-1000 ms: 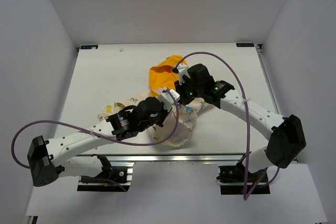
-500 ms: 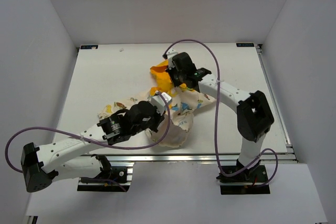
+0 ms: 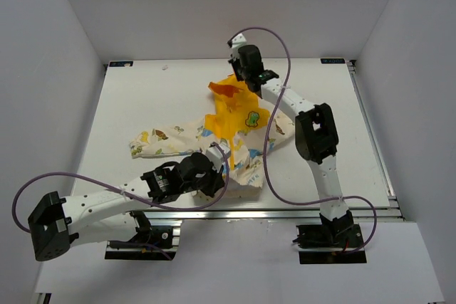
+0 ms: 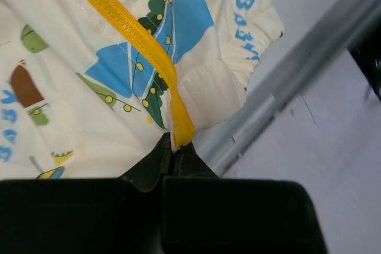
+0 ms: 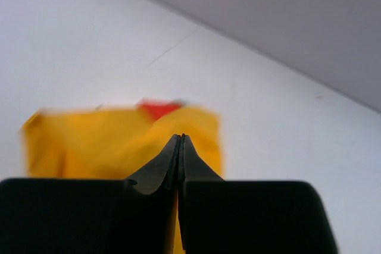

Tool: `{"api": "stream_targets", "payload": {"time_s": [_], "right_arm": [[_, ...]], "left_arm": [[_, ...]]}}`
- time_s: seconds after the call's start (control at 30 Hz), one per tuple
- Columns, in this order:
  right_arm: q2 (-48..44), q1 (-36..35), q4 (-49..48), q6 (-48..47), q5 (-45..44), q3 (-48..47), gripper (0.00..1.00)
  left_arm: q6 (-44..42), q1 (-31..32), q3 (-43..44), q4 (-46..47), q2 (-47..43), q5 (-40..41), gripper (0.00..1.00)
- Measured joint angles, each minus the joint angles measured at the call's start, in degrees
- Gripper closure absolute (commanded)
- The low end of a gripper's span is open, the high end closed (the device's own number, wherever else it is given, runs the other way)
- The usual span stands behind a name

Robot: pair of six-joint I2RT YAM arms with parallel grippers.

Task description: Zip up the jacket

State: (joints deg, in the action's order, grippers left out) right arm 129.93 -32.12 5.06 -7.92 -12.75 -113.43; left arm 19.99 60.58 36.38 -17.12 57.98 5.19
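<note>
We saw the jacket (image 3: pixel 246 169) stretched across the middle of the tabletop (image 3: pixel 142 97), its hem just beside the near-edge rail (image 4: pixel 286 81). Our left pincer (image 4: pixel 174 150) was clamped tight on the lower end of the zipper strip (image 4: pixel 119 22). The right pincer (image 5: pixel 181 140) was closed above the jacket's yellow fabric near the far edge. White tabletop showed widely on both sides.

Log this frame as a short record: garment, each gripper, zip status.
garment: jacket, cream with cartoon prints, yellow lining, stretched across the table
left gripper: shut on the lower end of the yellow zipper strip, by the table's near edge
right gripper: shut above the jacket's far yellow end
zip status: cannot tell how far closed
</note>
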Motion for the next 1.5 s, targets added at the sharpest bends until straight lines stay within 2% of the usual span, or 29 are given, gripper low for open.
{"api": "stream_targets", "payload": {"time_s": [0.1,0.23,0.3,0.33,0.4,0.43,0.5,0.53,0.57,0.6,0.7,0.73,0.93,1.0,1.1,1.3,1.4,1.5], "right_arm": [[3.1,3.4,-4.4,-0.6,-1.5,-3.7,1.00],[3.2,6.3,-7.3,-0.6,-1.3,-3.6,1.00],[1.6,6.3,-8.5,-0.4,0.6,-0.9,1.00],[0.1,6.1,-9.1,-0.3,1.7,1.8,1.00],[-5.0,5.3,-10.1,0.4,4.9,10.6,1.00],[-7.5,5.0,-11.1,0.7,6.2,14.9,1.00],[-13.2,4.3,-11.3,1.7,9.4,23.5,1.00],[-15.2,4.1,-11.3,2.1,10.7,26.3,1.00],[-17.4,3.8,-11.2,2.7,12.1,28.9,0.95],[-19.5,3.8,-11.2,3.5,13.6,31.2,0.71],[-25.7,4.0,-11.4,6.5,17.1,37.5,0.48],[-27.8,4.0,-11.3,7.5,17.9,39.6,0.42],[-40.5,4.2,-9.0,14.1,17.2,50.8,0.25],[-45.3,4.3,-6.7,17.1,14.3,53.1,0.11],[-51.6,4.7,-3.3,20.9,9.2,54.4,0.11],[-63.5,5.9,5.1,26.2,-1.7,55.6,0.11],[-67.8,6.1,8.4,27.2,-6.0,56.8,0.11],[-71.2,6.1,11.5,28.1,-10.1,58.1,0.11]], "left_arm": [[2.4,0.6,-2.4,-0.2,1.6,-4.9,1.00],[5.3,0.7,-4.8,-0.2,2.4,-8.1,1.00],[6.5,0.7,-5.2,-0.3,2.4,-8.3,0.92],[7.0,0.7,-5.2,-0.3,2.4,-8.3,0.68],[7.7,0.7,-5.2,-0.5,2.6,-8.4,0.37],[8.7,0.7,-5.2,-0.9,2.9,-8.6,0.16],[9.2,0.7,-5.0,-2.3,3.5,-8.8,0.03],[9.8,0.7,-4.9,-3.0,3.7,-8.9,0.02],[10.1,0.7,-4.7,-4.0,3.8,-8.9,0.02],[10.4,0.7,-4.4,-4.8,3.8,-8.9,0.02],[11.5,0.7,-3.1,-7.1,3.4,-8.6,0.02],[11.9,0.7,-2.3,-8.0,3.1,-8.0,0.02],[15.1,-0.1,4.0,-10.4,1.3,0.4,0.02],[15.7,-1.7,6.4,-11.7,2.0,3.3,0.02],[16.4,-8.2,12.1,-13.2,4.2,6.6,0.02],[16.3,-33.5,23.4,-13.3,9.2,6.5,0.02],[18.3,-40.0,26.7,-14.9,12.0,11.5,0.02],[18.4,-42.3,28.4,-14.3,12.7,13.0,0.02]]}}
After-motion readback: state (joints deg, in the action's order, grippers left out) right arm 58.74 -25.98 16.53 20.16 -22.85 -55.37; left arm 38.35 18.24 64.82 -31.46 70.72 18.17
